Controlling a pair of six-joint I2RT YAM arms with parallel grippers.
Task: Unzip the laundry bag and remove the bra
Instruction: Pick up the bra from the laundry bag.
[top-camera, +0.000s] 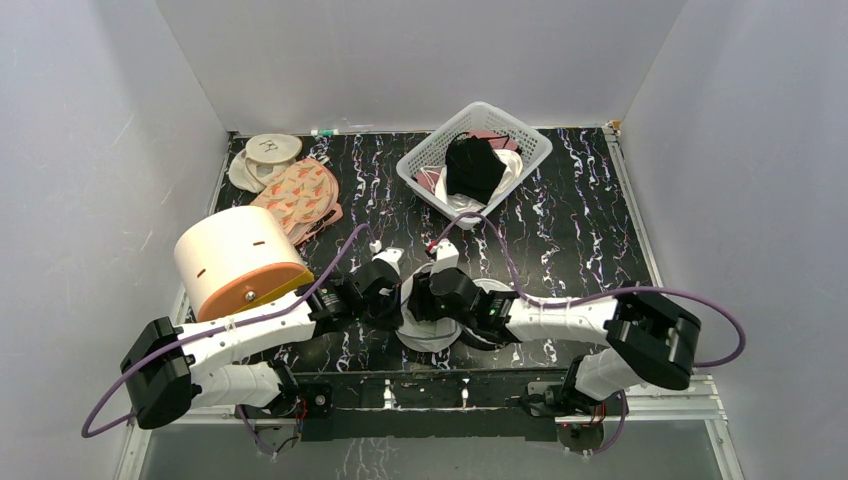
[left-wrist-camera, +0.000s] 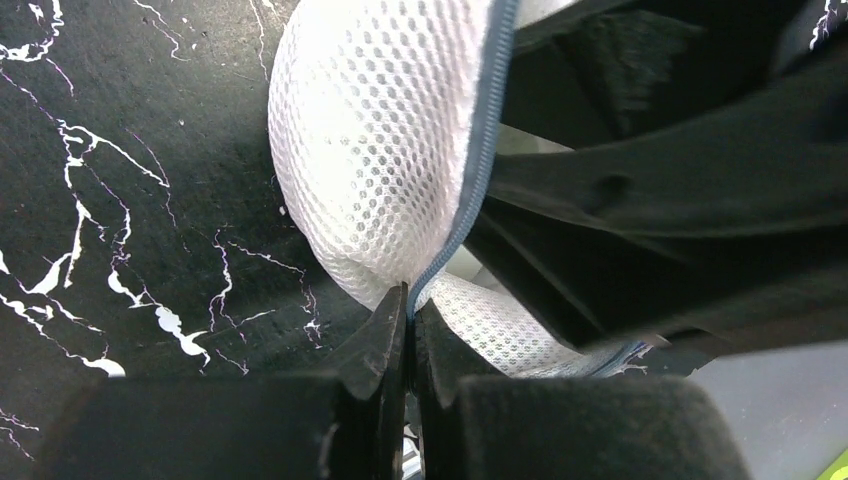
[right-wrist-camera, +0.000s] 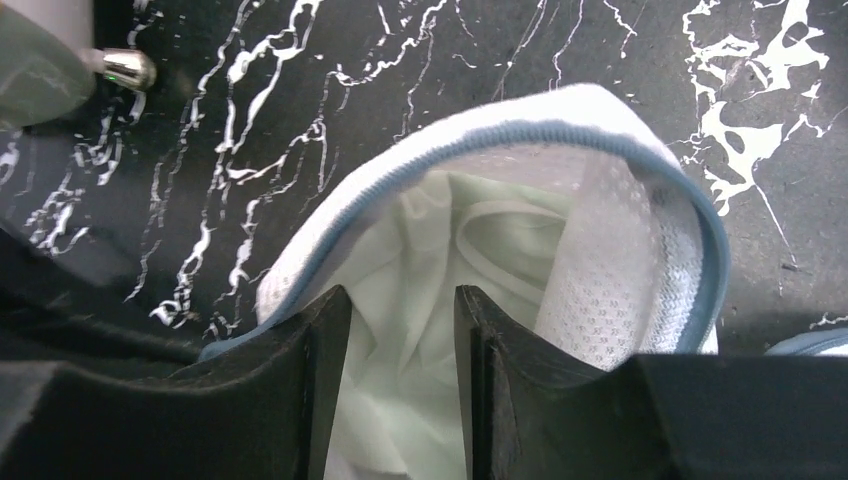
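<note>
Lying on its side at the left, a big cream cylinder with an orange base (top-camera: 235, 262) sits before peach floral-patterned pads (top-camera: 300, 195). Our left gripper (left-wrist-camera: 408, 300) has its fingers pressed together on the blue zipper rim (left-wrist-camera: 485, 130) of the small round white mesh laundry bag (left-wrist-camera: 370, 150), at the table's near middle. Our right gripper (right-wrist-camera: 400, 295) holds its fingers apart at the bag's open mouth, where the pale mint-green bra (right-wrist-camera: 420, 240) lies inside. Farther right and back, a white plastic lattice basket (top-camera: 425, 185) holds black cloth (top-camera: 473, 168). We see a black, white-veined tabletop (top-camera: 570, 230) and plain grey walls (top-camera: 400, 60).
</note>
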